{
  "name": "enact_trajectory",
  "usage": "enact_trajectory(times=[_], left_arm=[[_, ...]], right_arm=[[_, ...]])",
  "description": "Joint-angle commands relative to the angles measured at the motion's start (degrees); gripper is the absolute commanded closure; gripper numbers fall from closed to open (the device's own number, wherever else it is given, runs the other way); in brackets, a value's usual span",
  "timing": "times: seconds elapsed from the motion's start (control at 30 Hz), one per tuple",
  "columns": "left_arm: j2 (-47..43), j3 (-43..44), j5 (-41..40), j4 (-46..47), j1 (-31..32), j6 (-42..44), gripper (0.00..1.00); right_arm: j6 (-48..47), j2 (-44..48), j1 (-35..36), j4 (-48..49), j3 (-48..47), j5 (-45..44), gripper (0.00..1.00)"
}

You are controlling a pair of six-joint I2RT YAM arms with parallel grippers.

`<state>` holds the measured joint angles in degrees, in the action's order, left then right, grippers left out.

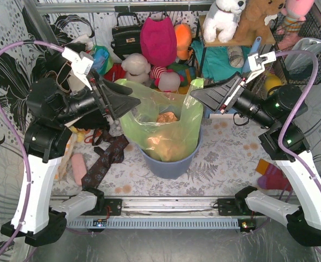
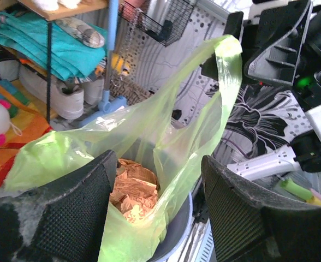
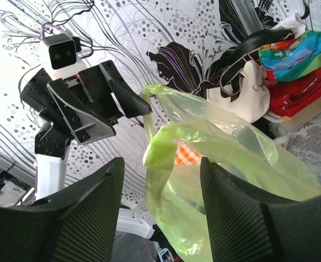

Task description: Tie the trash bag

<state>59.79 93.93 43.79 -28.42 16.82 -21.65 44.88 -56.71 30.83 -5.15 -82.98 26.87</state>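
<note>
Gaping, unladen: left gripper [image 2: 158,164], right gripper [image 3: 161,164]

left end effector [image 1: 136,101]: jaws apart | right end effector [image 1: 196,94]: jaws apart | tips facing each other

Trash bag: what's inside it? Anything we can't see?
Crumpled orange-brown paper shows through the open mouth and translucent plastic of the trash bag. The bag's lower part sits down in the blue-grey bin, whose wall hides whatever lies at the bottom.
</note>
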Motion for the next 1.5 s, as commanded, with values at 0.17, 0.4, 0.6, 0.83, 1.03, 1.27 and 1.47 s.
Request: enact_trajectory(times=[0.17, 0.4, 0.6, 0.83, 1.03, 1.27, 1.47], left_arm=[[-0.5, 11.3, -16.6, -4.8, -0.2, 1.2, 0.27], [2.6, 14.3, -23.0, -14.0, -0.2, 1.9, 0.25], [5.0, 12.9, -20.5, -16.6, -0.2, 1.3, 0.28], [6.6, 13.2, -24.1, -20.0, -0.2, 2.2, 0.36], [6.0, 13.7, -23.9, -18.9, -0.2, 1.8, 0.61], [5.4, 13.2, -23.1, -18.6, -0.2, 1.9, 0.94], [2.5, 11.2, -26.0, -18.6, -0.2, 0.5, 1.00]], right_arm=[[-2.7, -1.6, 0.0, -1.0, -3.7, -2.4, 0.55], [-6.3, -3.7, -0.1, -5.5, -9.7, -4.4, 0.70], [-6.7, -3.8, 0.0, -6.9, -10.4, -4.8, 0.87], [-6.6, -4.1, -0.1, -6.6, -10.5, -4.5, 0.94], [-7.3, -5.1, 0.0, -6.5, -10.6, -4.7, 1.00], [-11.1, -11.1, 0.0, -6.7, -15.8, -4.6, 1.00], [-15.5, -22.8, -0.5, -8.3, -28.0, -3.4, 1.00]])
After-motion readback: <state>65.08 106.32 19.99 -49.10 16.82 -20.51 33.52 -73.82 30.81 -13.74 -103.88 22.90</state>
